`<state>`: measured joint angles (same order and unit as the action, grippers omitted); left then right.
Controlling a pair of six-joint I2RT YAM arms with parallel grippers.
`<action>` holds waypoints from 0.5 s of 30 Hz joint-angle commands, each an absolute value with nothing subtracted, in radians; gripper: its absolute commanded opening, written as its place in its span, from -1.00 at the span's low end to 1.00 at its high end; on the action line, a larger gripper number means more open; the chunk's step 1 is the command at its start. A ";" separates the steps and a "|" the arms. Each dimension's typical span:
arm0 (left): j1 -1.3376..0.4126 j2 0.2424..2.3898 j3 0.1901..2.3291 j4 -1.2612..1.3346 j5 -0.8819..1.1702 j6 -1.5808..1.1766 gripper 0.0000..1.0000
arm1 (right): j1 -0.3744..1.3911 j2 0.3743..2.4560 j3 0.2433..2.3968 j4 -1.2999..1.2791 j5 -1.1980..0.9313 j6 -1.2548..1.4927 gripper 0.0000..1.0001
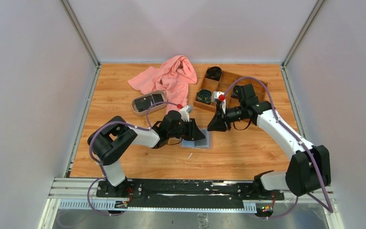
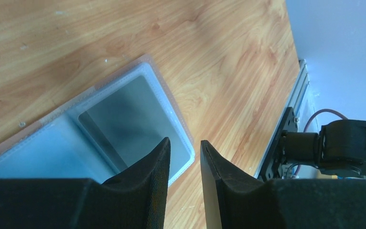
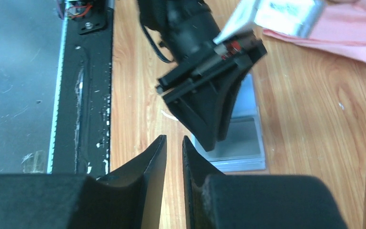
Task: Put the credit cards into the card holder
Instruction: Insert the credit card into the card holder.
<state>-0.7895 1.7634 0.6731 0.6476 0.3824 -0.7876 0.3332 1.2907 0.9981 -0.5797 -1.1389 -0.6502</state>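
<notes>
Pink cloth (image 1: 169, 78), wooden box (image 1: 228, 82), tray (image 1: 134, 105) behind card holder (image 1: 205, 143)

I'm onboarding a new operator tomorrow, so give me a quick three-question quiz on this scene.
1. True or false: the card holder lies folded shut on the table.
2. The dark credit cards lie in: A) the oval tray; B) the wooden box; C) the pink cloth.
3. Which arm's tool hangs right above the card holder?
Key: 1 false, it lies open; 2 A; 3 the left tool.
</notes>
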 commanded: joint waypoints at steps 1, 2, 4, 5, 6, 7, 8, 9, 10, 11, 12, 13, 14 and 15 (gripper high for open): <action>-0.769 1.721 0.659 0.644 0.402 -0.742 -0.34 | 0.351 1.351 0.996 -0.444 -1.019 -0.486 -0.58; -0.765 1.718 0.657 0.645 0.402 -0.739 -0.34 | 0.351 1.363 0.997 -0.430 -0.997 -0.464 -0.62; -0.760 1.708 0.652 0.645 0.399 -0.732 -0.34 | 0.354 1.387 0.994 -0.404 -0.970 -0.420 -0.67; -0.757 1.701 0.649 0.644 0.398 -0.730 -0.34 | 0.354 1.398 0.989 -0.389 -0.964 -0.401 -0.69; -0.756 1.693 0.645 0.644 0.394 -0.726 -0.35 | 0.354 1.408 0.983 -0.372 -0.958 -0.379 -0.70; -0.754 1.686 0.638 0.644 0.388 -0.722 -0.35 | 0.354 1.419 0.977 -0.356 -0.951 -0.353 -0.73; -0.750 1.676 0.630 0.644 0.382 -0.719 -0.35 | 0.355 1.432 0.972 -0.345 -0.941 -0.339 -0.74; -0.745 1.666 0.620 0.644 0.375 -0.713 -0.36 | 0.356 1.445 0.971 -0.340 -0.933 -0.332 -0.76; -0.740 1.656 0.608 0.644 0.367 -0.708 -0.36 | 0.358 1.460 0.971 -0.339 -0.925 -0.328 -0.77; -0.733 1.635 0.593 0.645 0.359 -0.701 -0.36 | 0.361 1.476 0.973 -0.340 -0.921 -0.325 -0.78; -0.725 1.620 0.578 0.644 0.348 -0.694 -0.37 | 0.366 1.491 0.976 -0.340 -0.914 -0.323 -0.78; -0.715 1.602 0.564 0.641 0.339 -0.686 -0.37 | 0.374 1.508 0.978 -0.343 -0.907 -0.323 -0.78; -0.707 1.583 0.552 0.633 0.330 -0.675 -0.37 | 0.384 1.523 0.980 -0.345 -0.900 -0.324 -0.78; -0.693 1.561 0.541 0.625 0.328 -0.662 -0.37 | 0.399 1.545 0.985 -0.351 -0.888 -0.327 -0.77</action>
<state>-0.7303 1.6360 0.5831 0.6437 0.3679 -0.7231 0.3534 1.4887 0.9871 -0.3576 -0.9390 -0.3607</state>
